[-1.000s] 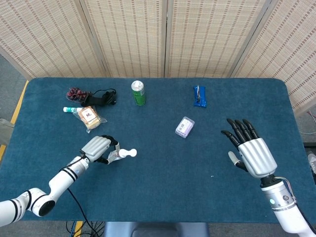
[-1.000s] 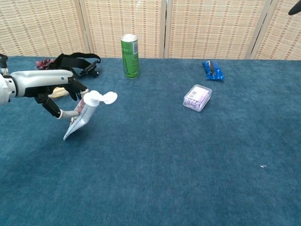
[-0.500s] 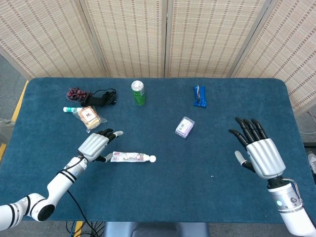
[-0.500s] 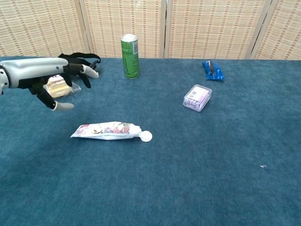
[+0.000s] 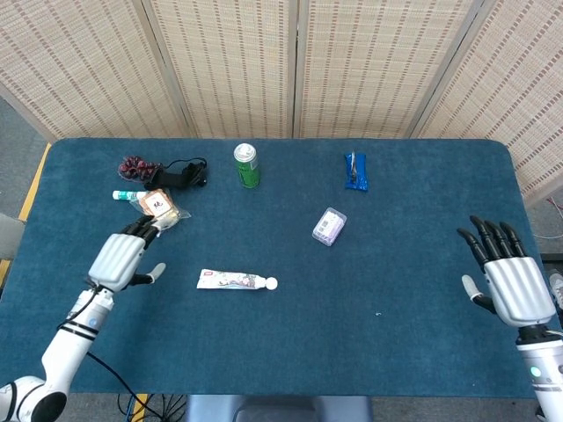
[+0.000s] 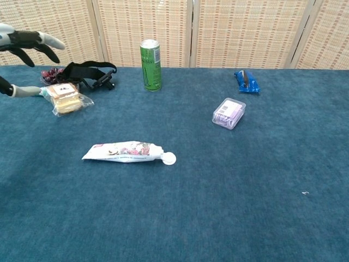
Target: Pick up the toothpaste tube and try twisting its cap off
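- Dropped since 1.0 s ago — toothpaste tube (image 5: 231, 280) out of the left hand (image 5: 120, 258) and flat on the desk (image 5: 387, 272), in the same spot as 0.5 s ago.
- Pulled back leftward, that left hand, now well apart from the tube, fingers (image 6: 48, 39) spread and holding nothing.
- Withdrawn toward the right edge too, the right hand (image 5: 511, 281), fingers apart and pointing up the desk, likewise holding nothing.
- Lying lengthwise left to right, with the white cap (image 6: 169, 159) at the right end, still fitted.
- Standing upright at the back: green can (image 6: 151, 64).
- Resting right of centre — small clear box (image 6: 229, 113), with blue wrapper (image 6: 246, 80) beyond it.
- Grouped at the back left: wrapped snack (image 6: 66, 100), black strap (image 6: 90, 72), dark grapes (image 5: 134, 164).
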Robot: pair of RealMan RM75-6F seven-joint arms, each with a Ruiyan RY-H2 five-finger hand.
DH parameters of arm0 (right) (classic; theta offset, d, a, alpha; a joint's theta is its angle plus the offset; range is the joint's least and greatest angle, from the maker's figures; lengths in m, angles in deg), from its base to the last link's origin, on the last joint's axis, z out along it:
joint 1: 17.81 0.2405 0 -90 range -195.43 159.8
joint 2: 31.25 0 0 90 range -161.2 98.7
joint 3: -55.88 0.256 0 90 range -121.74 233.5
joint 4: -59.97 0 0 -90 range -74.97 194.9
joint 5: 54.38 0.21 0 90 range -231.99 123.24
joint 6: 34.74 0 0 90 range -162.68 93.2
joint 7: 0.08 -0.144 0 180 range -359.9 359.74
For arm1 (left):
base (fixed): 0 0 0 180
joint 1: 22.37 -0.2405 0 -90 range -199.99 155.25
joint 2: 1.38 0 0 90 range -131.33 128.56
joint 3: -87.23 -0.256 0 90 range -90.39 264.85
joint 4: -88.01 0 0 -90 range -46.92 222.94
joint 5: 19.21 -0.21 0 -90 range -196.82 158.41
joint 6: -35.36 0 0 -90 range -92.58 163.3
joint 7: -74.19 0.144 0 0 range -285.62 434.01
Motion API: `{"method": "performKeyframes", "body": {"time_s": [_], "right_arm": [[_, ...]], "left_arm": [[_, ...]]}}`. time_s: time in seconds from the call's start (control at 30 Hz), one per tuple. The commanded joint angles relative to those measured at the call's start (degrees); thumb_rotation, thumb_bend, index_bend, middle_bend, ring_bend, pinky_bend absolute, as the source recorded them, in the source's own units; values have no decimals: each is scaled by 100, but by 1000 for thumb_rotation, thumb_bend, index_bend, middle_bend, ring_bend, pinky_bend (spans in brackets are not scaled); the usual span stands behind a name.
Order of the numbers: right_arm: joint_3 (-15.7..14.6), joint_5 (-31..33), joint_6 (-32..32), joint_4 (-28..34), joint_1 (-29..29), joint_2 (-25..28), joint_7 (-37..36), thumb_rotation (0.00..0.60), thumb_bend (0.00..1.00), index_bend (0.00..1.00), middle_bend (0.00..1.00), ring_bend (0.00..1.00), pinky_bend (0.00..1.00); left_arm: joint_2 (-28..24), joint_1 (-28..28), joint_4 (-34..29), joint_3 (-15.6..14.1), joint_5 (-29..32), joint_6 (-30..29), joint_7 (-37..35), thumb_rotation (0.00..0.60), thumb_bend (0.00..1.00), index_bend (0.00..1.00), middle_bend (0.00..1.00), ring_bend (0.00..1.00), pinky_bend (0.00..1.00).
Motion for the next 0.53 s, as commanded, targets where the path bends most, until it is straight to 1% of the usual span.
{"method": "performKeyframes", "body": {"time_s": [0.03,0.2,0.4,0.53], "right_arm": [[-78,38,-108,-128,-169,-5,-86,600,313,111,20,0,0],[-186,-20,-227,-323,-401,-102,-276,600,314,101,20,0,0],[-278,-252,-339,-551,-574,-244,-514,600,315,101,20,0,0],[-296,-381,-423,-556,-652,-296,-494,600,315,101,23,0,0]], "left_arm": [[-41,-662,72,-282,-331,-836,147,600,290,100,197,93,194],[-3,-1305,156,-594,-456,-1450,230,600,289,134,197,93,189],[-19,-1941,190,-762,-577,-2073,73,600,290,147,197,93,181],[-26,-2224,233,-829,-729,-2335,-9,600,290,154,197,93,176]]}}
